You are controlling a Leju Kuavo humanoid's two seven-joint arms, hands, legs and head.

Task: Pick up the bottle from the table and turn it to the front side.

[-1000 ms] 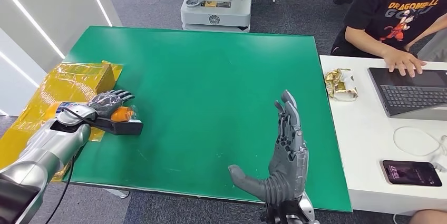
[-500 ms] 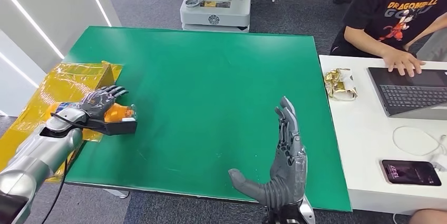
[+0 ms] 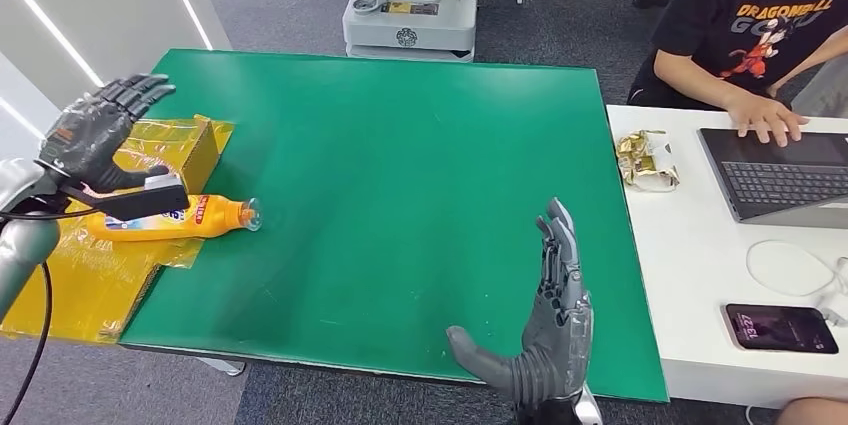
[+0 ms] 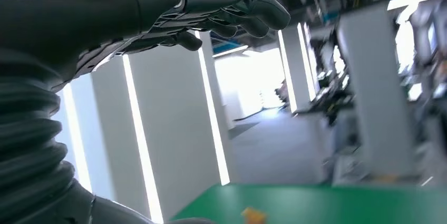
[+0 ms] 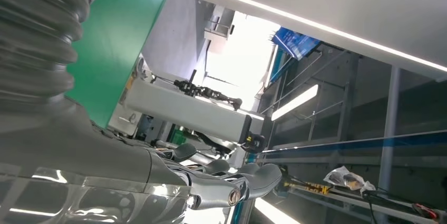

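1. Right hand [image 3: 545,330] sits nearest, at the near edge of the green worktop [image 3: 420,145], fingers straight and close together, thumb out to the side, holding nothing. It's well apart from the bottle; my read is it's parked so it stays out of the left arm's way.
2. Left hand [image 3: 95,130] is up off the worktop at the left edge, fingers spread, nothing in it. In the left wrist view the fingers [image 4: 232,2] stick out into open air with only room behind them, so it's released, not grasping.
3. Bottle [image 3: 170,217] lies on its side at the left edge of the worktop, partly on the yellow plastic wrap [image 3: 70,275], cap end pointing toward the middle of the green. Red and blue label print faces up. It's just below the raised left hand in the head view, not touching it.
4. Judgement: with the printed face up and the hand clear above it, the turn looks done, or else the hand is lined up for a fresh grab. Can't tell which from this alone.
5. Yellow box [image 3: 195,145] sits just behind the bottle, on the wrap.
6. Farther right, a white desk [image 3: 690,275] with a laptop [image 3: 775,175], phone [image 3: 782,328] and a crumpled wrapper [image 3: 647,160]; a person [image 3: 750,35] types there, well apart from both hands.
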